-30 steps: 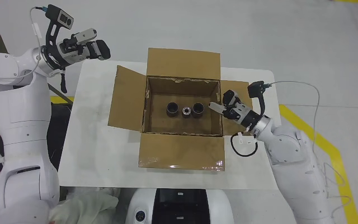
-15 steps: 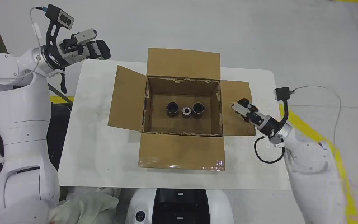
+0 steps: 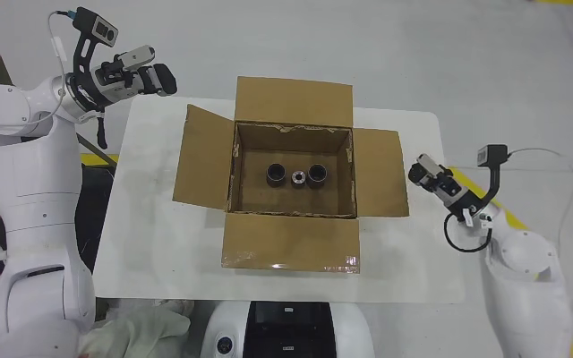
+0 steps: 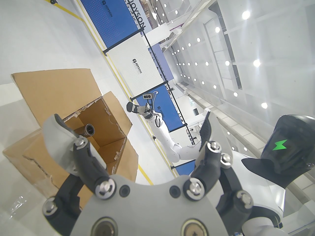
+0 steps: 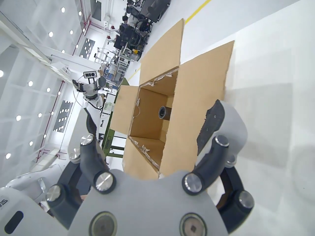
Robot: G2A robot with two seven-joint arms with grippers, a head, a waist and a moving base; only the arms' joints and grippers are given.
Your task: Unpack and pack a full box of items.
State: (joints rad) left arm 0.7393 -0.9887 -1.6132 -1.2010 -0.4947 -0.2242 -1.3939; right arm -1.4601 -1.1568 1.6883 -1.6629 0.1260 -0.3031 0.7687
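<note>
While open, box [image 3: 291,242] w/ cyls [image 3: 277,174].

You're looking at a plain brown cardboard box [image 3: 291,242] and a white desk [image 3: 152,242]; two cylinders [image 3: 277,174] are dark grey, the third cylinder [image 3: 296,180] pale silver.
</note>
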